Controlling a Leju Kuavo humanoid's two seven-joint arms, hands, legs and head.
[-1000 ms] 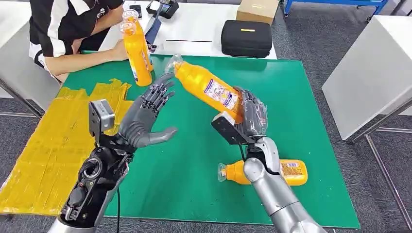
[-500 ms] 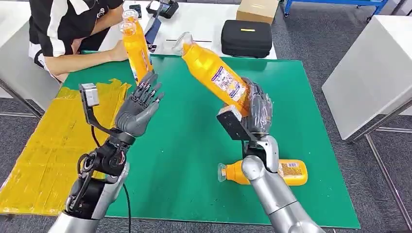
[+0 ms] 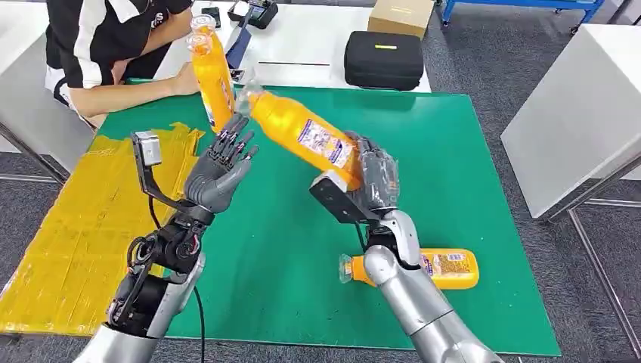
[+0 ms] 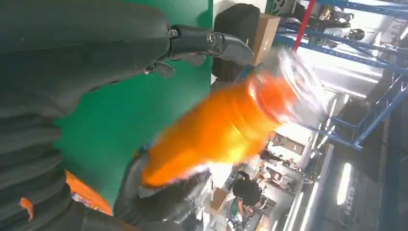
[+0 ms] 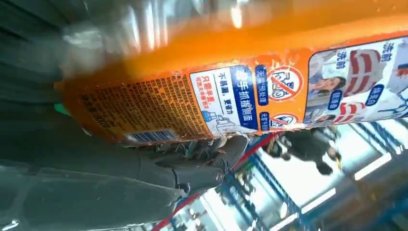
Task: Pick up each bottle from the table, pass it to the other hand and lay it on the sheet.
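Lying nearest on the green mat [image 3: 302, 287], a spare bottle [image 3: 446, 268] rests on its side beside the right forearm, likely waiting its turn. Above it the right hand [image 3: 374, 181] grasps the base of a second bottle [image 3: 298, 132], tilting its cap end across toward the left hand [image 3: 219, 170] so the handover can happen in mid-air. The left hand's fingers are spread, palm sideways, holding nothing, apart from the bottle, ready to receive. The yellow sheet [image 3: 75, 227] lies at that hand's side, the drop spot. Further back a person [image 3: 106, 53] holds two bottles [image 3: 212, 76] upright at the far edge.
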